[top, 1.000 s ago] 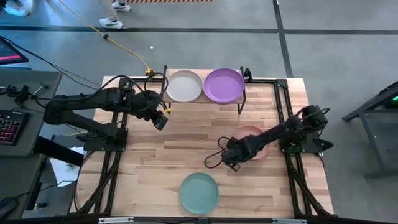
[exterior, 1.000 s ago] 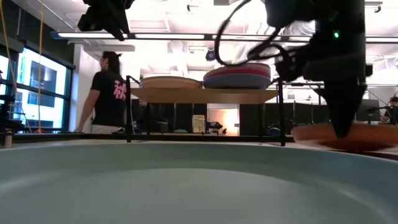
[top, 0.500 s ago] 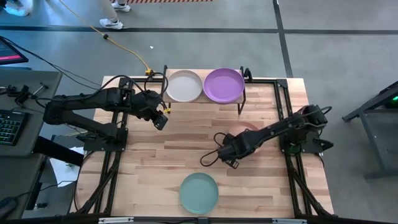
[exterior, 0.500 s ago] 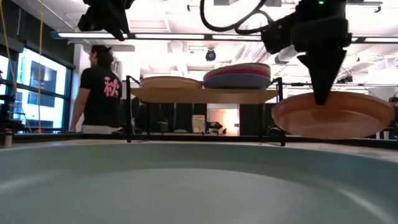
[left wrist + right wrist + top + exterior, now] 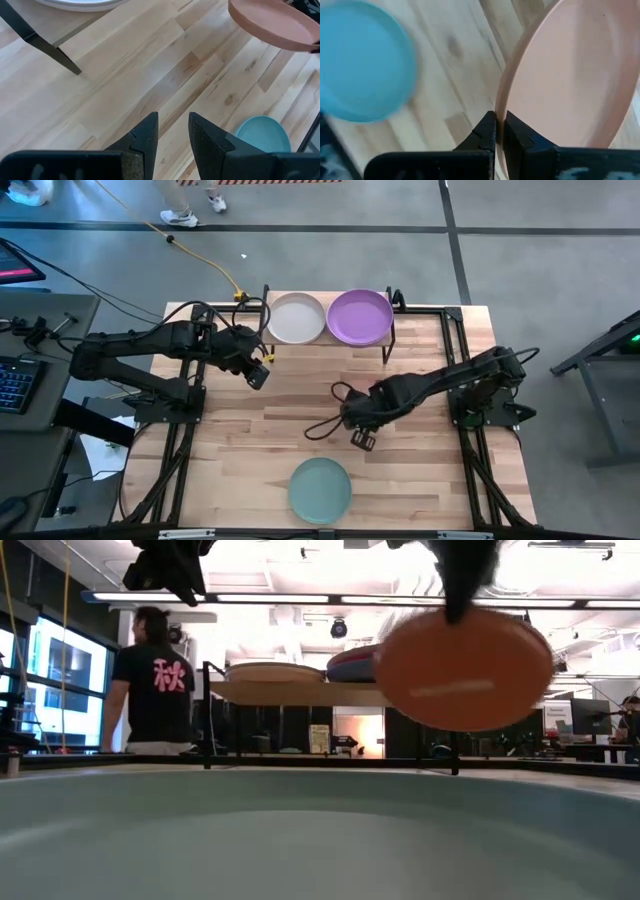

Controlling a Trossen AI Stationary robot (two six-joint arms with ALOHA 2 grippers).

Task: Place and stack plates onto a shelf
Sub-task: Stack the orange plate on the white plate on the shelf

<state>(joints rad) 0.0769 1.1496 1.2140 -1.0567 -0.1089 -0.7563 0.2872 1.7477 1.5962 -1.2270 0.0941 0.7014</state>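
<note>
Mid-frame in the high view, the right gripper [image 5: 500, 131] pinches the salmon plate's [image 5: 570, 75] rim, lifted. Upper centre, the shelf [image 5: 392, 330] already holds stacks. Teal plate [image 5: 320, 489] waits lower centre. Left gripper [image 5: 172, 131], slightly spread, hovers empty.

On the bench [image 5: 280, 410], the shelf [image 5: 330, 340] stands at the far edge and carries a cream plate [image 5: 296, 318] and a purple plate [image 5: 360, 316] side by side. A teal plate [image 5: 320, 490] lies near the front edge. The left hand [image 5: 260, 375] hovers just beside the shelf. The right hand [image 5: 360, 438] is over the middle.
</note>
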